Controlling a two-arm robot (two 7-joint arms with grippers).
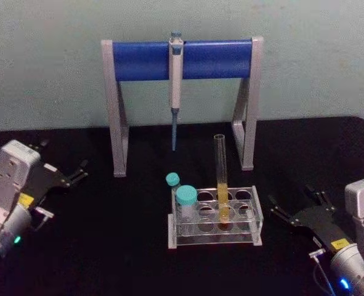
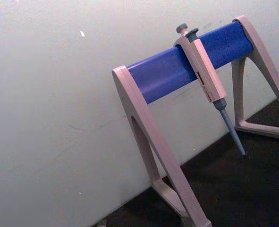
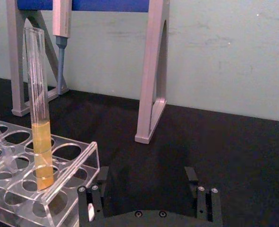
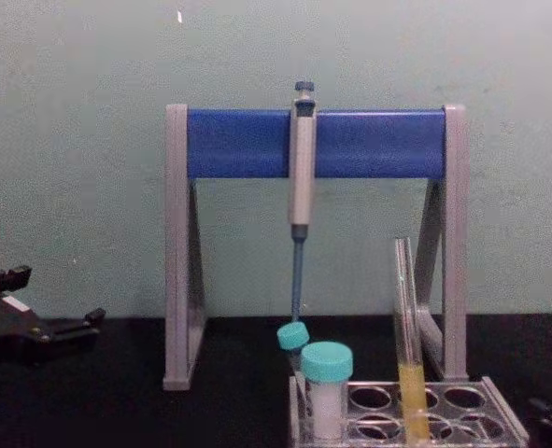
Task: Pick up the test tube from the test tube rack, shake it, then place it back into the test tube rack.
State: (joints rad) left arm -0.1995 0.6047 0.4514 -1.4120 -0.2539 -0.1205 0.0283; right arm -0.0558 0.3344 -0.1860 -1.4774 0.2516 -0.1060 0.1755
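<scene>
Head view showed the test tube (image 1: 222,179) standing upright in the test tube rack (image 1: 214,217), ungrasped, as both the right claw (image 1: 291,214) and left claw (image 1: 77,173) rested open and empty on the surface (image 1: 108,246).

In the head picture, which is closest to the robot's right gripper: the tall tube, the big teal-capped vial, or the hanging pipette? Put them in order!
From the right gripper:
1. Test tube, in the rack's middle, nearest.
2. Big teal-capped vial, at the rack's left end.
3. Pipette, hanging on the stand at the back, farthest.

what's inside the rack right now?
The rack holds the test tube, yellow liquid in its lower part, and two teal-capped vials. Other holes look empty. The far vial's base is hidden behind the near one.
</scene>
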